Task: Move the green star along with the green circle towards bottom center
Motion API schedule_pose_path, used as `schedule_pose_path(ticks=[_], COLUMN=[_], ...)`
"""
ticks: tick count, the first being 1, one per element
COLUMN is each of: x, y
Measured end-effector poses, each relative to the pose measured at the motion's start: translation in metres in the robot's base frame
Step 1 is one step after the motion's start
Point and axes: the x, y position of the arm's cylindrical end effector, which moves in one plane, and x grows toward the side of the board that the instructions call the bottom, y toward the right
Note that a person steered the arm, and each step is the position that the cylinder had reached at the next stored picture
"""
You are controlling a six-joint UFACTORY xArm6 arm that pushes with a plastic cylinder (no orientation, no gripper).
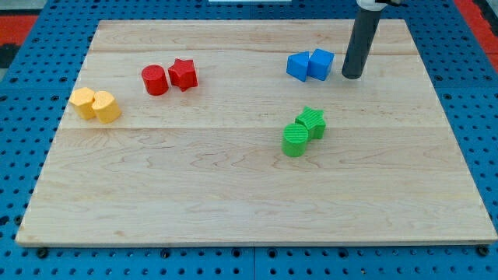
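The green star and the green circle sit touching each other a little right of the board's middle, the circle below and left of the star. My tip rests on the board near the view's top right, just right of the blue blocks and well above and right of the green pair.
Two blue blocks lie side by side near the top right. A red circle and a red star sit at upper left. Two yellow blocks lie near the left edge. The wooden board ends at a blue pegboard.
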Motion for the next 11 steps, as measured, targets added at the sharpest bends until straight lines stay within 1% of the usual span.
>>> schedule_pose_path(ticks=[2,3,5,7,9,11], x=[-0.004,0.011,0.025,0.101,0.108,0.106], y=[0.000,0.000,-0.033,-0.004,-0.081,-0.135])
